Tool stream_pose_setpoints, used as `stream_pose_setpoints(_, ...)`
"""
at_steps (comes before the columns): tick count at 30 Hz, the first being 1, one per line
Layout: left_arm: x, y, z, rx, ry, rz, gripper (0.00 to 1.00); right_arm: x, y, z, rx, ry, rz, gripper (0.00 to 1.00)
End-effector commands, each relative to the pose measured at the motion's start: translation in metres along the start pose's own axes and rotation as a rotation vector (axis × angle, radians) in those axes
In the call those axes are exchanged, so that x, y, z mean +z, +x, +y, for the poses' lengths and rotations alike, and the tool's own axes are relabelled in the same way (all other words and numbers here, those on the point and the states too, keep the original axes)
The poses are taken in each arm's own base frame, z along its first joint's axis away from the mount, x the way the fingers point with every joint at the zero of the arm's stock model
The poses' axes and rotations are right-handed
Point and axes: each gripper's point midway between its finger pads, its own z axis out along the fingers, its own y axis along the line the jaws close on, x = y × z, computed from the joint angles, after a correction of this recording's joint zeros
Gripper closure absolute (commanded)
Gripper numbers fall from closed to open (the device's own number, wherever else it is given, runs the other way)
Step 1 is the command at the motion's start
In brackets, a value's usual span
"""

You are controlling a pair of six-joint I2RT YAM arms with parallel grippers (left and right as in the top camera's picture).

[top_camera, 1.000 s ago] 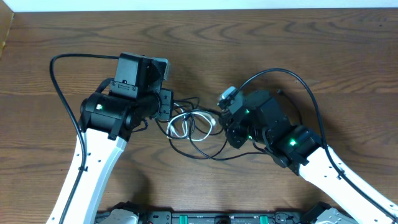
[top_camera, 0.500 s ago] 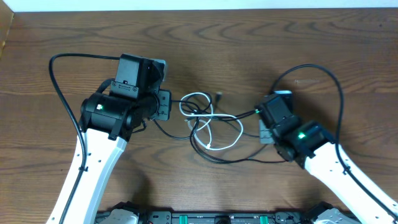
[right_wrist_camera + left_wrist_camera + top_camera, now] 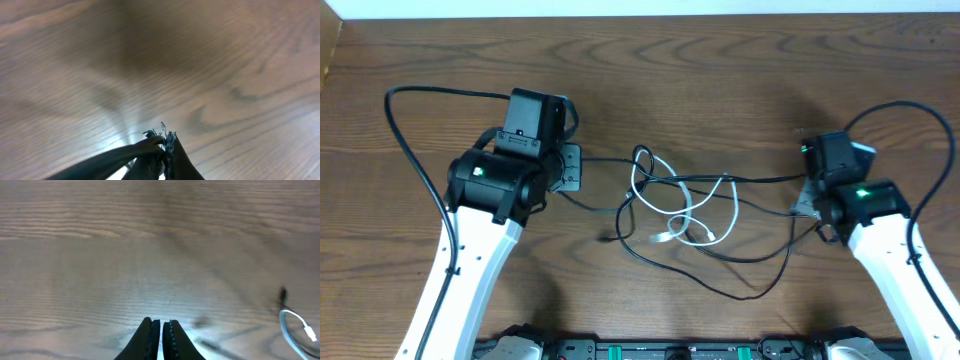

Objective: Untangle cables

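Dark brown wood-grain table [image 3: 720, 80]; pale strip [image 3: 620, 8] along far edge, overhead view.

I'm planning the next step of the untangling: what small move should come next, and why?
Probably pull the right gripper slightly rightward, away from the left gripper. It is shut on black cables that run nearly straight into the tangle, where they cross the loops of the white cable. The left gripper, shut on the far side, may anchor the other end.

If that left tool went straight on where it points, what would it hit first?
Probably just the bare table; the left tool aims at wood, white cable off to its side.
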Motion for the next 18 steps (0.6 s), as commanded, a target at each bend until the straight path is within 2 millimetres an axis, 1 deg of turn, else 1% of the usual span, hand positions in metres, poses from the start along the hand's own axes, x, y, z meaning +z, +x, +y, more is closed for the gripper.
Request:
stream_pose_setpoints(1, -0.007, -0.006, 0.037, -0.123, -0.123, -0.035, 0.92, 0.006, -0.011, -0.032, 0.074, 0.098, -0.012, 0.99)
stream_pose_setpoints(3, -0.008, -0.005, 0.054, -0.198, -0.177, -0.035, 0.92, 0.010, -0.012, -0.041, 0.097, 0.101, 0.005, 0.99)
stream_pose_setpoints(10, -0.009, 0.002, 0.099, -0.390, -0.254, -0.025, 0.92, 0.019, -0.018, -0.060, 0.153, 0.075, 0.038, 0.99)
stream_pose_setpoints(15, -0.012, 0.011, 0.130, -0.489, -0.309, -0.012, 0.92, 0.023, -0.021, -0.069, 0.178, 0.058, 0.050, 0.99)
stream_pose_setpoints(18, -0.015, 0.019, 0.148, -0.543, -0.343, 0.003, 0.92, 0.025, -0.021, -0.070, 0.194, 0.032, 0.059, 0.99)
